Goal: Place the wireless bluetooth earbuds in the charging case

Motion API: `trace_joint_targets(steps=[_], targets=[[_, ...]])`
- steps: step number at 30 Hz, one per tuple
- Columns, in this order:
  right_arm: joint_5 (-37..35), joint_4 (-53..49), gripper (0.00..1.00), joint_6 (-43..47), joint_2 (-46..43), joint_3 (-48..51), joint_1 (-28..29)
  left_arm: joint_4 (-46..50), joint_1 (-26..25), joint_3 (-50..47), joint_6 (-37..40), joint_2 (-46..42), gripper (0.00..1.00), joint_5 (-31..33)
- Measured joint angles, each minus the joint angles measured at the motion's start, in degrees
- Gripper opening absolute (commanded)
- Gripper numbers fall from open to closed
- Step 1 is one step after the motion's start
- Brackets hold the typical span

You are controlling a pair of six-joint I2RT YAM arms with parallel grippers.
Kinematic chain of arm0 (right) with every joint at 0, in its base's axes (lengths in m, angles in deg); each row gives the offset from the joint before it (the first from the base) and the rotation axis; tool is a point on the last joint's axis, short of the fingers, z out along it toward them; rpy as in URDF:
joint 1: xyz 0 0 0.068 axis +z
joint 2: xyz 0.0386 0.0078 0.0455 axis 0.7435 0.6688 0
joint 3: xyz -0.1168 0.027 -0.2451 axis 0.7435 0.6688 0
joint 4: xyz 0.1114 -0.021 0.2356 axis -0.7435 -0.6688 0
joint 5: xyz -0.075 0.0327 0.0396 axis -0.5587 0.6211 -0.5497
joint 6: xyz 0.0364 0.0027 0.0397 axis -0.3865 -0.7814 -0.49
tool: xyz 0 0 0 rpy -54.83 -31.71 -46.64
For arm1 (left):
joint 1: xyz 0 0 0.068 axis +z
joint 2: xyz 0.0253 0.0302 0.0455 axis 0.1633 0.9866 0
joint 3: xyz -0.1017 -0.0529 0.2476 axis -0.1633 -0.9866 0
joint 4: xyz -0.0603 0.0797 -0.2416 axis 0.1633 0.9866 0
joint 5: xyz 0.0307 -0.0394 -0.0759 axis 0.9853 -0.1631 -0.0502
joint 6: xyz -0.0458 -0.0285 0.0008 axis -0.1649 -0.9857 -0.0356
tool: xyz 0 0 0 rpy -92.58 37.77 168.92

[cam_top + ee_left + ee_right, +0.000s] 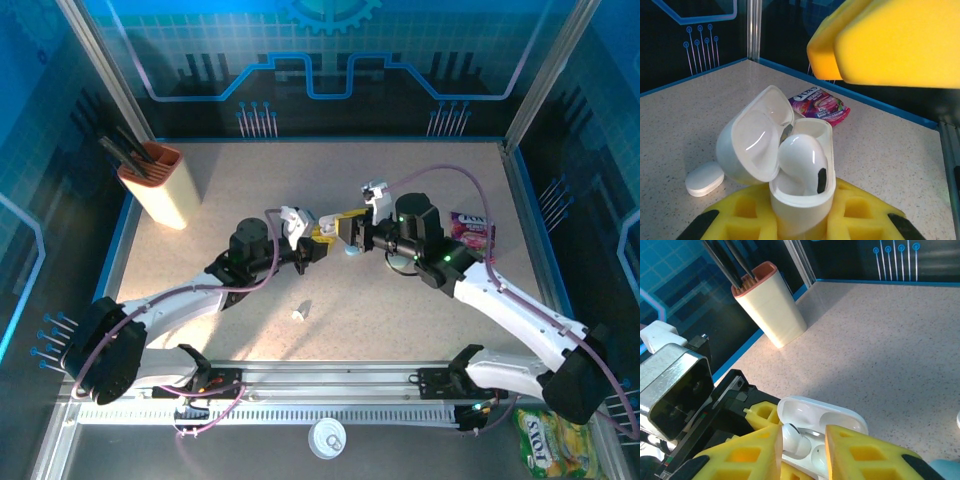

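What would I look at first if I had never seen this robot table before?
Probably the open white charging case, pinched in the left gripper at the middle of the table, with a shiny white earbud sitting in it. The yellow right gripper hovers open just above the case. At the back left, a cream holder stands with black tools sticking out.

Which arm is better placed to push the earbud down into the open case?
Right. The left gripper is clamped on the charging case, steadying it; the right gripper hangs open over the earbud resting in it.
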Motion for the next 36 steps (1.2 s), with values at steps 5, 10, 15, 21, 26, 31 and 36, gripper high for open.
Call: trace_joint_targets(steps=[5,10,15,21,26,31,36], targets=[[0.24,-2.25,0.18,1.33,2.54,-2.16,1.64,-1.90,0.00,-1.81,2.80,0.00,0.19,-1.14],[0.39,-4.02,0.13,2.40,4.66,-3.34,2.71,-2.43,0.00,-2.19,4.44,0.00,0.18,-2.01],[0.35,-5.07,0.11,3.06,5.22,-3.63,2.84,-2.12,0.11,-2.29,4.46,0.13,0.18,-2.03],[0.15,-6.78,0.17,3.28,5.01,-4.46,2.86,-2.23,0.11,-2.29,5.33,0.13,0.18,-2.19],[0.90,-8.02,0.23,2.23,4.20,-5.31,2.86,-5.53,0.11,-2.73,6.19,0.66,0.18,-2.21],[1.68,-10.38,0.27,0.61,4.35,-7.32,2.99,-8.39,0.11,-4.22,7.52,1.31,0.18,-2.82],[1.64,-13.07,0.27,0.17,5.90,-9.46,3.74,-8.55,0.11,-4.22,8.70,1.42,0.18,-3.23]])
